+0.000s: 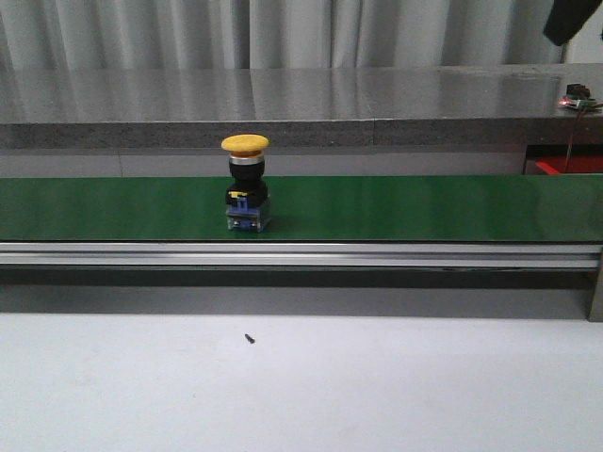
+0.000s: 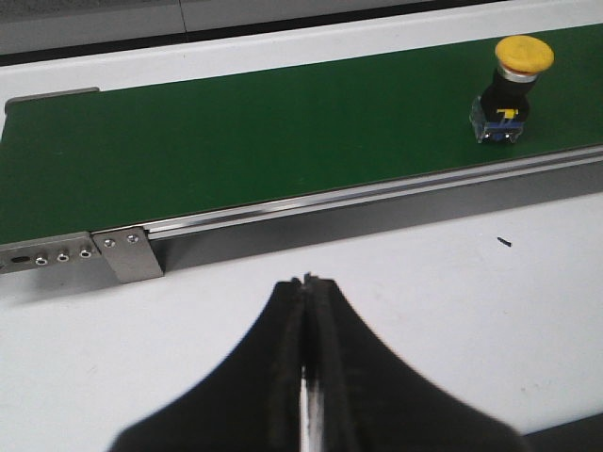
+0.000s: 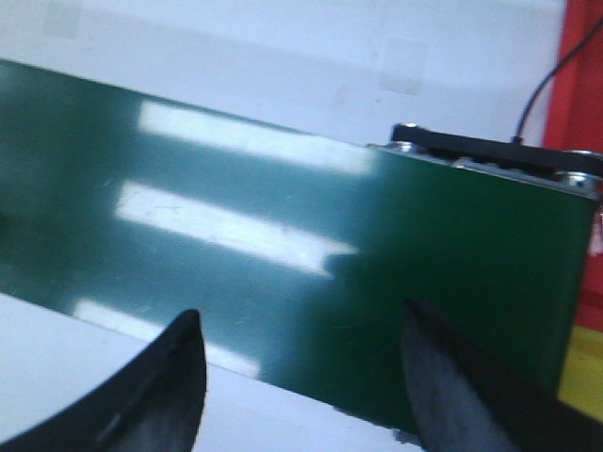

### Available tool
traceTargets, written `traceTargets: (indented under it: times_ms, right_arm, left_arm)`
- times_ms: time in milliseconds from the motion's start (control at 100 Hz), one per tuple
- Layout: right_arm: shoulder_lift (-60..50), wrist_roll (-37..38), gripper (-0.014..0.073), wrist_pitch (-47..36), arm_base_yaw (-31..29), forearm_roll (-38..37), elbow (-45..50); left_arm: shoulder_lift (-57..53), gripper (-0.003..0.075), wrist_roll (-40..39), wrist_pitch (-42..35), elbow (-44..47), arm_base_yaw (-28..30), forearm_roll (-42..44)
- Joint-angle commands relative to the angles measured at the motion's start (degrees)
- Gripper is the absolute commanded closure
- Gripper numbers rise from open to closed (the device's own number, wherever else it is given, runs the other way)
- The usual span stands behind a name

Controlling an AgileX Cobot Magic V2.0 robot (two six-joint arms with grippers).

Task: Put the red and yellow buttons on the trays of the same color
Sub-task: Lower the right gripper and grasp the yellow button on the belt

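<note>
Front view: a yellow button, mushroom-capped on a black body, stands upright on the smooth green belt, left of centre. A tiny dark screw lies on the pale worktop before it. Left fingers are clenched empty, well apart from the button. Right fingers are released over the glossy belt, a red tray beyond.

a pale curtain hangs in folds across the back. below it a grey stone ledge runs the full width, glossy with reflected light. a green belt with a metal rail crosses the white worktop, where a small dark screw lies.
</note>
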Motion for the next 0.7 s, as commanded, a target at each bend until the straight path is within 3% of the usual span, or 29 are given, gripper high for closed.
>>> traceTargets:
  times_ms: [0, 310, 690]
  right_arm:
    - [-2.7, -0.7, 0.0131, -1.0, 3.3, 1.2, -1.4]
    - [-1.6, -2.4, 0.0131, 0.0, 14.2, 1.2, -1.5]
    - [3.8, -2.4, 0.0131, 1.0, 22.4, 1.2, -6.7]
  left_arm:
    - [0.3, 0.074, 0.1, -3.6, -1.6, -0.5, -1.9]
    - [0.3, 0.074, 0.1, -3.6, -1.6, -0.5, -1.9]
    - [0.3, 0.074, 0.1, -3.6, -1.6, -0.5, -1.9]
